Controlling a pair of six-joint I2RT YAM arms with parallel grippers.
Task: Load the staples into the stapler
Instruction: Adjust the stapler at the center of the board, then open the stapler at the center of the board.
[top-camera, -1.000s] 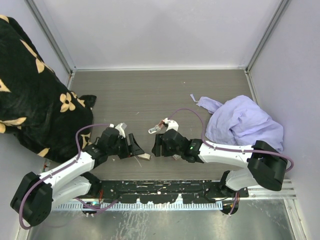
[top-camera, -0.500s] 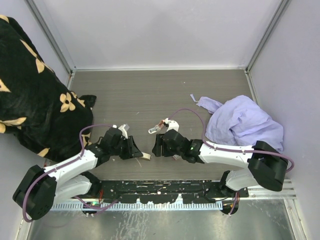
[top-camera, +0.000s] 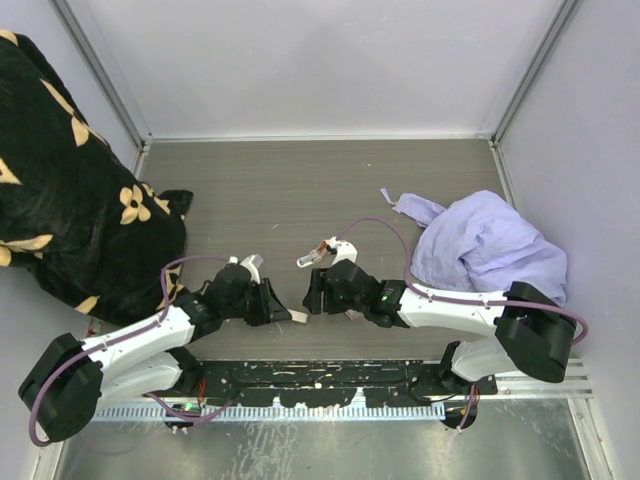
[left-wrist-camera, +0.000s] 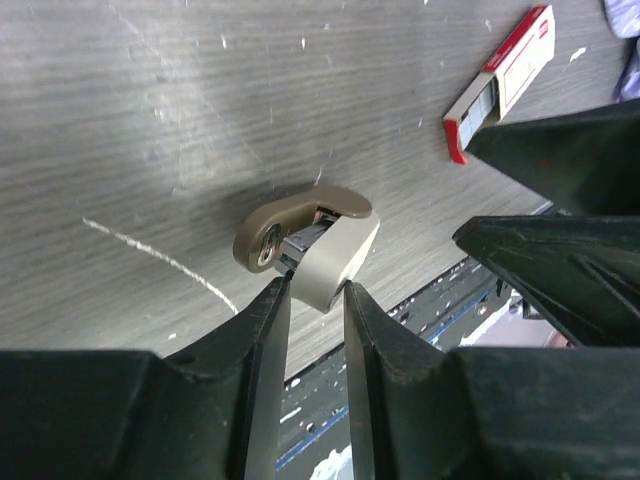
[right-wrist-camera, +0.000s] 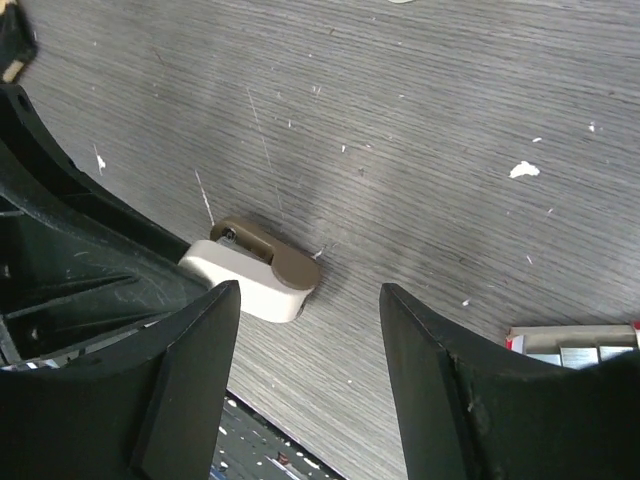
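Where the grey wood-grain bench (top-camera: 300, 190) meets its left wall, a black blanket (top-camera: 60, 180) with tan flowers is heaped. A lavender cloth (top-camera: 480, 250) lies crumpled on the right. Both arms reach low toward each other at the bench's near middle. The right claw (right-wrist-camera: 310, 292) is released, its fingers spread wide above the bench, holding nothing. The left claw (left-wrist-camera: 313, 288) is clenched narrowly on the stapler (left-wrist-camera: 310, 240), with one fingertip against each side of its pale end. The stapler lies on the bench, its brown part away from that claw. The staples (left-wrist-camera: 500, 80), a red-and-white box showing grey strips at one end, lie flat on the bench near the right claw, apart from the stapler.
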